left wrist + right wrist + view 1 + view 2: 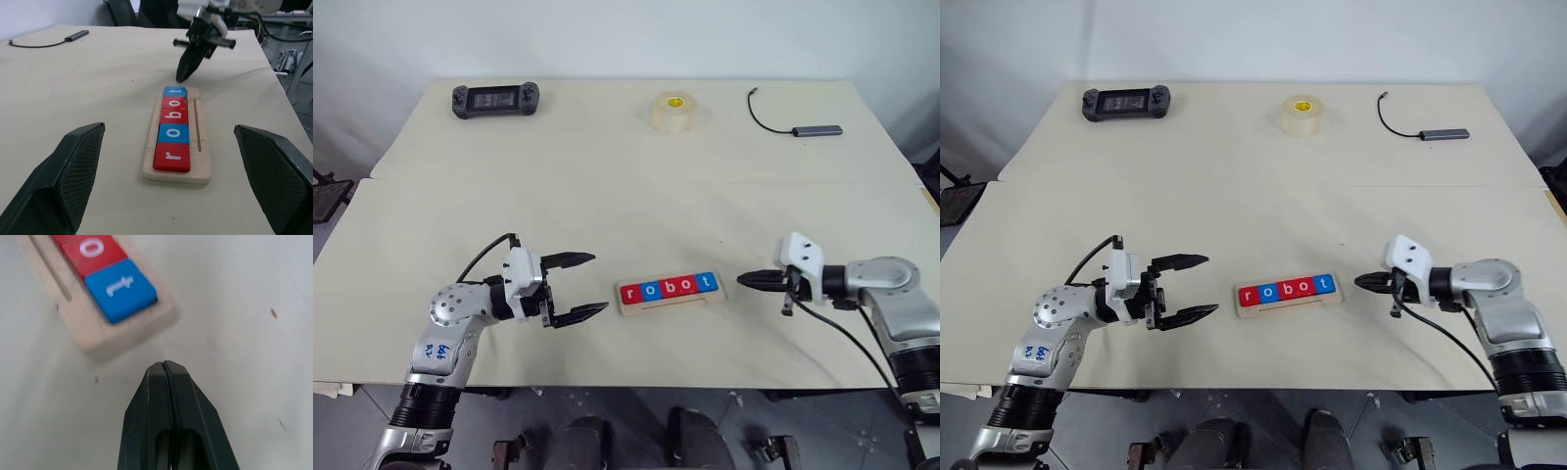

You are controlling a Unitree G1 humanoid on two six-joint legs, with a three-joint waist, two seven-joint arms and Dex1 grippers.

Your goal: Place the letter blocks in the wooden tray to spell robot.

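Jaws on my left gripper (592, 285) are gaping wide, holding nothing; right gripper (164, 366) is pinched fully together, empty, tip hovering just beside the tray's t end. All five letter blocks (173, 133) are sitting in the wooden tray (668, 304) near the table's front edge, reading robot. I'm judging placement finished; next I'm only needing to back both arms clear without nudging it.

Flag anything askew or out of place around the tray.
Nothing stands out. The five blocks sit flush in the tray spelling robot, none tilted or spilled. Both pincers are clear of it.
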